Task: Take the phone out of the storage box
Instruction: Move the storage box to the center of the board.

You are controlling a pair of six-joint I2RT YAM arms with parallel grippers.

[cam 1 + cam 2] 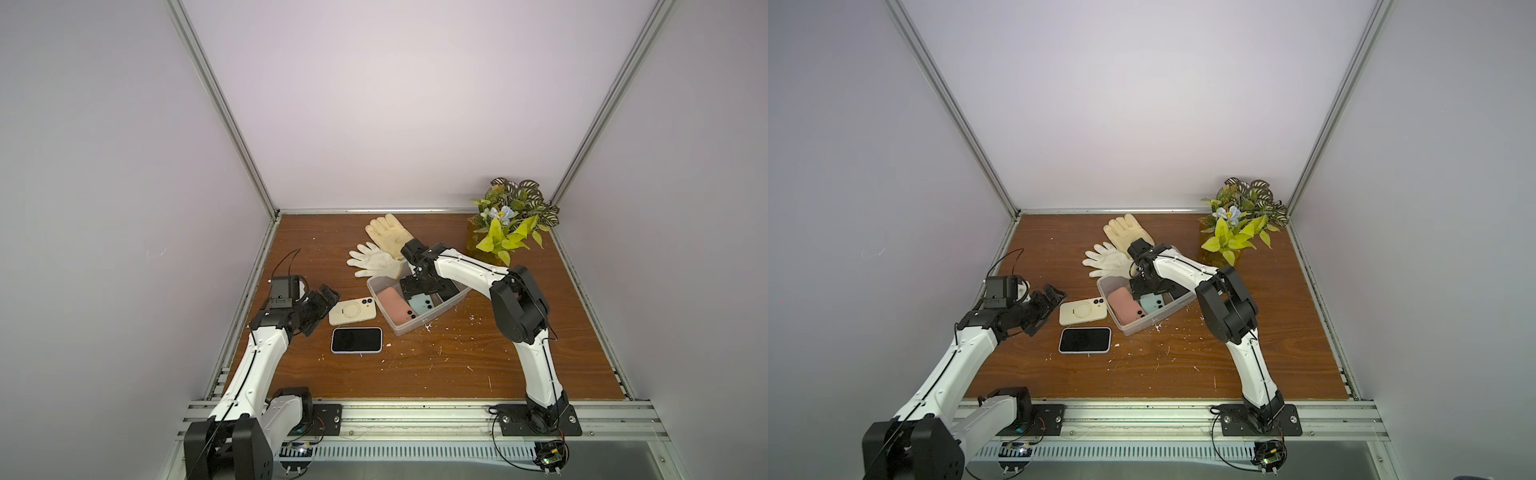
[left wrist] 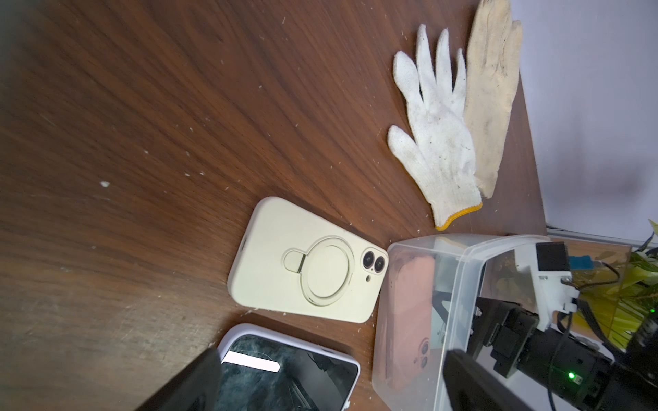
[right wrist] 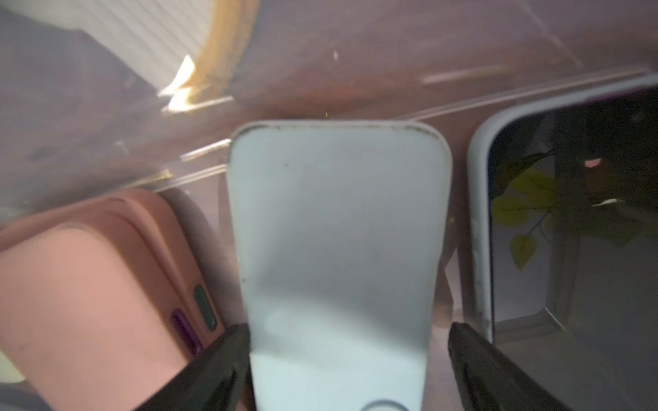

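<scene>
The clear storage box point(image 1: 434, 316) point(image 1: 1144, 328) stands mid-table. In it lie a pink phone point(image 1: 394, 308) point(image 3: 89, 284), a light blue phone point(image 1: 422, 308) point(image 3: 338, 231) and a dark-screen phone point(image 3: 569, 231). My right gripper point(image 1: 419, 291) point(image 3: 349, 331) is down inside the box, open, straddling the light blue phone. One finger sits against that phone's edge and the other stands apart from it. My left gripper point(image 1: 321, 309) point(image 2: 333, 359) hovers open and empty at the left, beside the phones outside the box.
A cream phone point(image 1: 353, 312) point(image 2: 309, 263) and a black-screen phone point(image 1: 356, 340) point(image 2: 285, 373) lie on the table left of the box. Two gloves point(image 1: 376, 259) lie just behind the box. A potted plant point(image 1: 511, 224) stands at the back right. White crumbs dot the wood.
</scene>
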